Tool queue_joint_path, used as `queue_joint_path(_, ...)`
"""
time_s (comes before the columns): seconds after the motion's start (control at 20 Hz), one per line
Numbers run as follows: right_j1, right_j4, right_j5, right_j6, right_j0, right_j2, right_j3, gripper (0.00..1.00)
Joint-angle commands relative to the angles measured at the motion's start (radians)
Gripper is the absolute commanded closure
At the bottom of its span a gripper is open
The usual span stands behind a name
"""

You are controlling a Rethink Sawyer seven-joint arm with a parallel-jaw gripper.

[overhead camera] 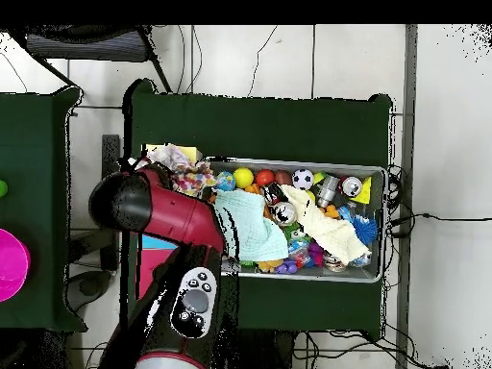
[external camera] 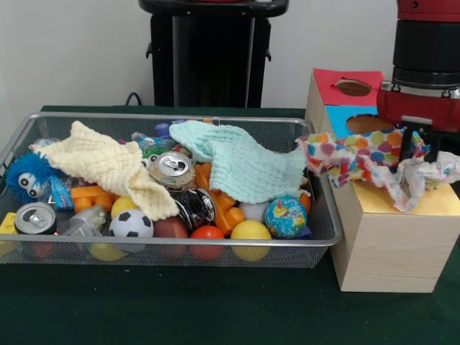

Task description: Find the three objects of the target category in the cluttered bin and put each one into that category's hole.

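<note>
**Arm over the yellow box, dotted cloths bunched at the jaws**

Jaws: dark tips poke down into the dotted cloths; can't tell if they're spread or pinching, the fabric hides the ends. Arm comes in above the boxes.

Cloths are bunched at the jaws over the yellow top of the wooden box. One end hangs toward the basket, another crumpled white end droops on the other side. Can't separate how many pieces are in the bunch. The hole in the yellow top is covered, not visible.

Behind it, the blue-topped opening and the red-topped opening both show, uncovered.

Wire basket sits just beside the boxes, mid tabletop, long side parallel to the tabletop's front edge. Inside:
- cream waffle cloth draped over the clutter
- mint waffle cloth draped next to it, reaching the basket end nearest the boxes
- drink can between the two cloths, another can at the far end from the boxes
- soccer ball, globe ball, yellow ball, blue fuzzy toy
</note>
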Motion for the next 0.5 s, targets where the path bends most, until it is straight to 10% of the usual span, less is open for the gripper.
queue_joint_path(0.05, 0.014, -0.047, -0.039, 0.113, -0.037, 0.116, 0.04, 0.0)
queue_joint_path(0.5, 0.018, -0.006, 0.194, 0.2, -0.011, 0.056, -0.001, 0.0)
